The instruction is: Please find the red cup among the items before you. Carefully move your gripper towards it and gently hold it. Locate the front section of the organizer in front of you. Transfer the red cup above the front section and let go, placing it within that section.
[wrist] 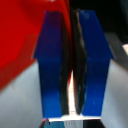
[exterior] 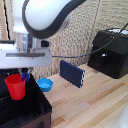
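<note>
The red cup (exterior: 15, 86) hangs upright from my gripper (exterior: 24, 77), just above the black organizer (exterior: 36, 113) at the exterior view's lower left. The two dark-blue fingers pinch the cup's rim on its right side. In the wrist view the fingers (wrist: 52, 65) stand nearly together, with only a thin dark slit between the pads, and the red cup (wrist: 20, 40) fills the space beside them. My gripper (wrist: 74, 20) is shut on the cup's wall. I cannot tell which compartment lies under the cup.
A shallow light-blue bowl (exterior: 45, 84) sits on the wooden table next to the organizer. A dark-blue flat box (exterior: 72, 73) stands tilted in the middle. A glossy black machine (exterior: 113, 54) stands at the exterior view's right.
</note>
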Robot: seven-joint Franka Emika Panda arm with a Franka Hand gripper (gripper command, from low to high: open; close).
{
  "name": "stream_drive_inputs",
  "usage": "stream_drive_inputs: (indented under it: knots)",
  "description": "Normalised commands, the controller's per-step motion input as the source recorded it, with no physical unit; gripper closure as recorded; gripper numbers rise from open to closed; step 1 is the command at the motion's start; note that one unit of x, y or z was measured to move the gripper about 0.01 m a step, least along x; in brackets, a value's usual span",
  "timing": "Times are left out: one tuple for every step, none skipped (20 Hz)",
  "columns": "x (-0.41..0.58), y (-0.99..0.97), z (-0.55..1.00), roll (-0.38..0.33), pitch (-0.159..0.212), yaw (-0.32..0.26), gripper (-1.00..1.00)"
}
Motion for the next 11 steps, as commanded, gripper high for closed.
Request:
stream_drive_inputs:
  knots:
    - [0.014,0.09,-0.43,-0.011,-0.011,0.0,-1.0]
    - [0.026,0.11,-0.46,-0.064,-0.064,0.0,-1.0]
    - [0.089,0.09,-0.36,-0.036,-0.001,0.0,-1.0]
    - [0.103,0.06,-0.23,-0.014,0.0,0.0,-1.0]
    - [0.111,0.03,-0.08,0.0,0.0,0.0,-1.0]
    - [0.151,0.0,0.0,0.0,0.026,0.0,-1.0]
    - [0.091,0.0,0.0,0.023,0.019,0.018,-1.0]
    - [0.06,-0.12,0.08,0.057,0.0,0.001,-1.0]
    - [0.1,-0.2,0.08,0.078,0.0,0.0,-1.0]
    - [0.106,-0.2,0.14,0.079,-0.015,0.0,-1.0]
    - [0.246,-0.11,0.24,0.048,0.0,0.012,-1.0]
